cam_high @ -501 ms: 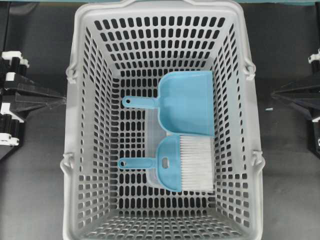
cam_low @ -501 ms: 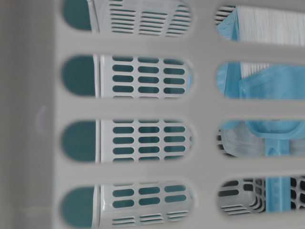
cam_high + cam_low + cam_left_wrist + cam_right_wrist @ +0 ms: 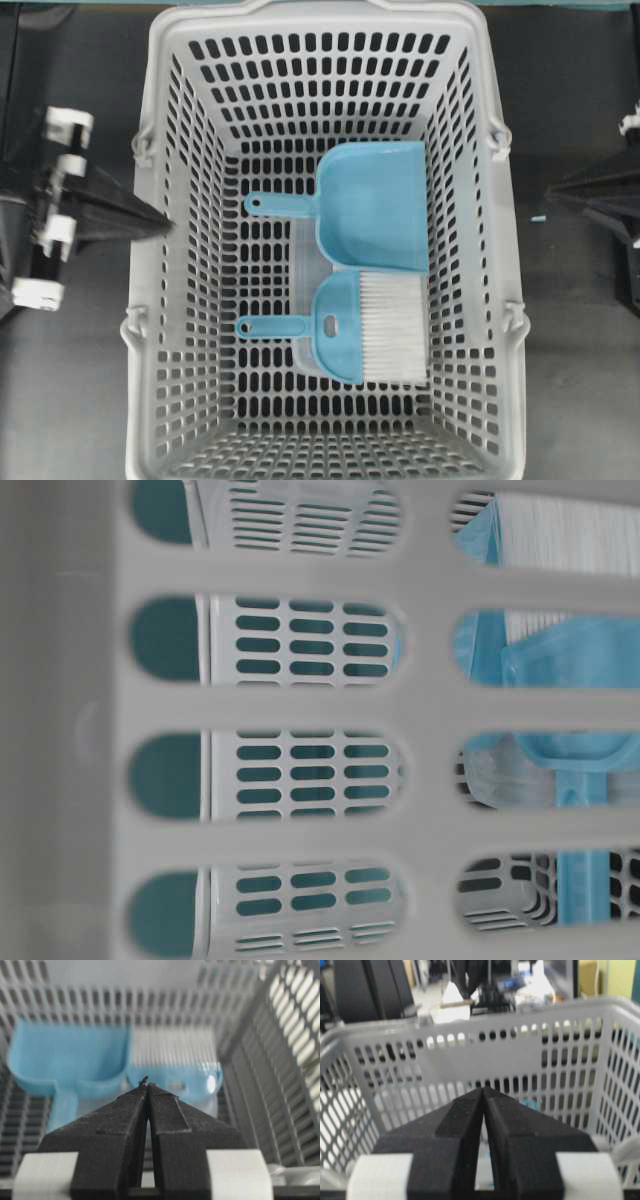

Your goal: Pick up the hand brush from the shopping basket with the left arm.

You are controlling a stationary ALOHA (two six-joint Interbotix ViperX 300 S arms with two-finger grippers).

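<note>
You had the hand brush (image 3: 345,330), blue-backed with white bristles and a slim handle, lying flat on the shopping basket (image 3: 160,120) floor just below the dustpan (image 3: 372,205); your left gripper (image 3: 160,222) was pressed together at the basket's rim, holding nothing.

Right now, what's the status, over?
Both grippers shut, empty: left, right. Brush lies in basket, touching dustpan. Nothing covers it.

One basket (image 3: 330,30), one blue dustpan (image 3: 375,205), one hand brush (image 3: 365,325), and two arms, left (image 3: 70,215) and right (image 3: 600,195), perhaps one clear sheet underneath.
</note>
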